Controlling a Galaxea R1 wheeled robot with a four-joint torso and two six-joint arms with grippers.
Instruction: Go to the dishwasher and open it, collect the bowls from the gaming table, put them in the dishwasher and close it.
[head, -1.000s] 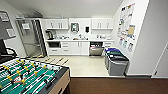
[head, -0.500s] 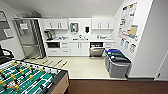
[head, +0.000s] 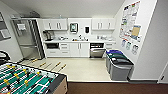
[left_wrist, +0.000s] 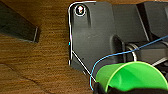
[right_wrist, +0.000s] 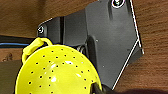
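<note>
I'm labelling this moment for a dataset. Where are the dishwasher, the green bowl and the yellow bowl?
dishwasher (head: 97, 52): head view, on its stainless-steel front under the counter.
green bowl (left_wrist: 130, 77): left wrist view, on its outer wall.
yellow bowl (right_wrist: 56, 75): right wrist view, on its perforated outer wall.

The kitchen end of the room is bright and evenly lit, the white cupboard fronts (head: 79, 48) washed nearly flat. The pale floor (head: 82, 70) carries a soft sheen, and shadows under the grey bins (head: 120, 67) are faint. Walls bow outward at the head view's edges, and everything there is soft and blurred. Up close, the bright green plastic bowl (left_wrist: 131, 76) glows, while the perforated yellow bowl (right_wrist: 57, 75) shows small white glare spots.
</note>
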